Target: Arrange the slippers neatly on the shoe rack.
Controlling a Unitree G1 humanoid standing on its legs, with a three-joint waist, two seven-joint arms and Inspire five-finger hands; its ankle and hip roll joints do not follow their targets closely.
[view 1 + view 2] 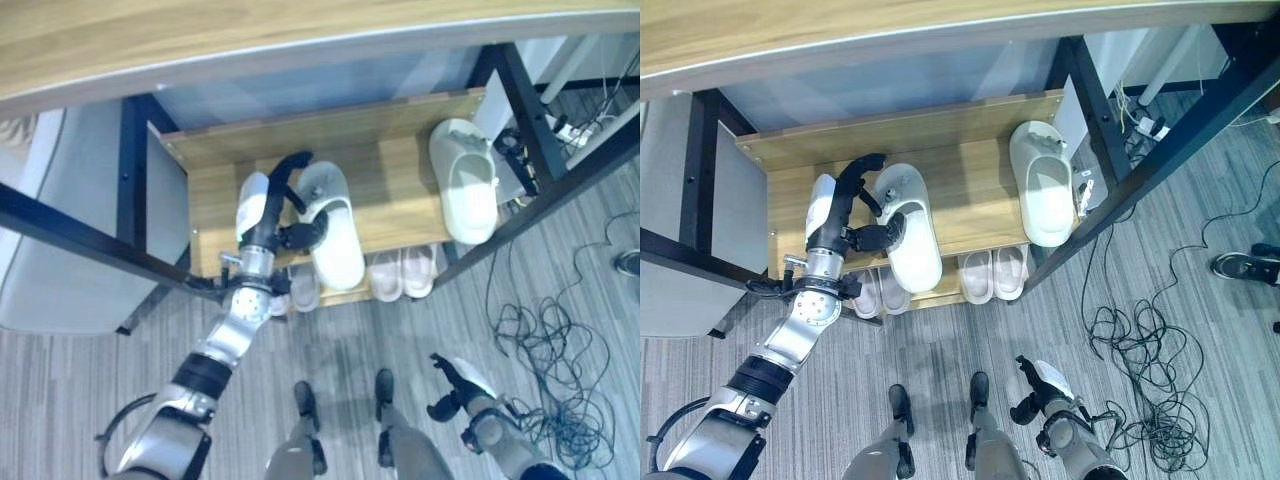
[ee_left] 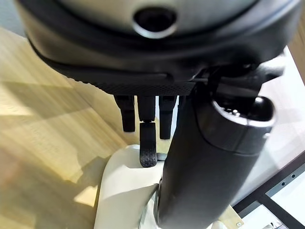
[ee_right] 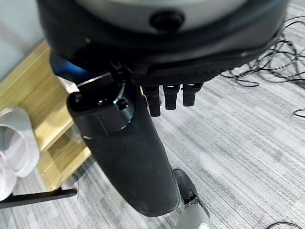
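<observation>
My left hand [image 1: 845, 215] sits left of centre, fingers and thumb still open at a white rubber slipper [image 1: 910, 228] lying on the top board of the low wooden shoe rack [image 1: 970, 190]. A second white slipper [image 1: 1043, 195] lies well apart at that board's right end. Two pale pairs [image 1: 992, 272] show on the shelf beneath. My right hand [image 1: 1040, 388] hangs at lower right over grey floor, fingers relaxed, holding nothing.

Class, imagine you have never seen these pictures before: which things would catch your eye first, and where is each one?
First, the left hand reaching onto the wooden shoe rack, fingers and thumb still open at a white slipper at the top shelf's left. A second white slipper lies apart at the shelf's right end. More pale slippers sit on the lower shelf, and the right hand hangs low over the grey floor.
</observation>
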